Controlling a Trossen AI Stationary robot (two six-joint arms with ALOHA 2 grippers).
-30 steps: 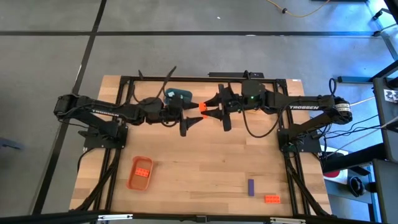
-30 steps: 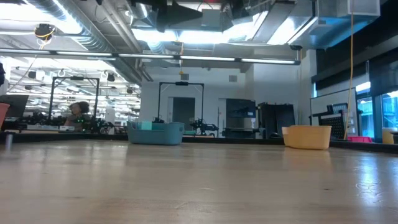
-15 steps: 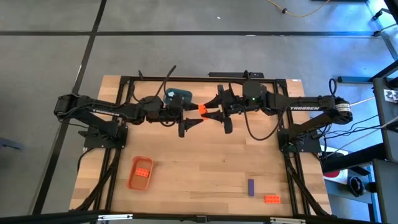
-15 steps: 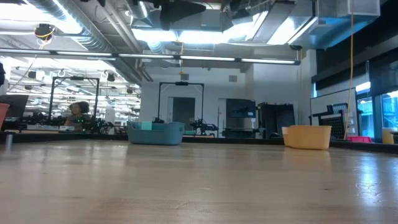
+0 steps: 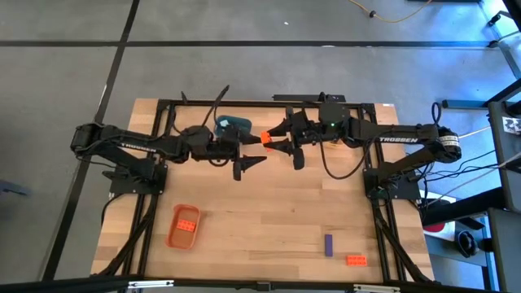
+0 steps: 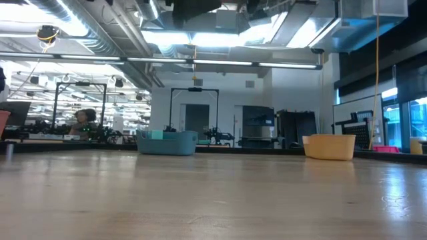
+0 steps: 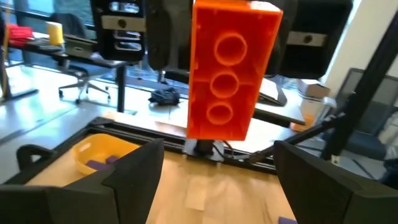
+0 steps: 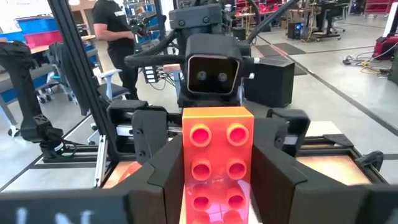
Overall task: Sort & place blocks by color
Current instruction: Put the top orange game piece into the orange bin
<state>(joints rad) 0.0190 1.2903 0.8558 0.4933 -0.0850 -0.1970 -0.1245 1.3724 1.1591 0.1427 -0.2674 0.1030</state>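
The right gripper (image 5: 269, 143) clamps an orange-red block (image 5: 264, 137) above the table's (image 5: 269, 212) far-middle area. The left gripper (image 5: 254, 150) faces it with its fingers spread wide, holding nothing. A purple block (image 5: 328, 244) and another orange-red block (image 5: 355, 260) lie near the near right corner. An orange tray (image 5: 184, 226) near the near left edge holds one orange-red block.

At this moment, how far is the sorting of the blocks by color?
Looks done: an orange tray near the front left holds an orange block. In hand: the right gripper holds an orange block in mid-air, facing the open left gripper, maybe for a handover. Left: a purple block and another orange block lie loose on the table at the front right.
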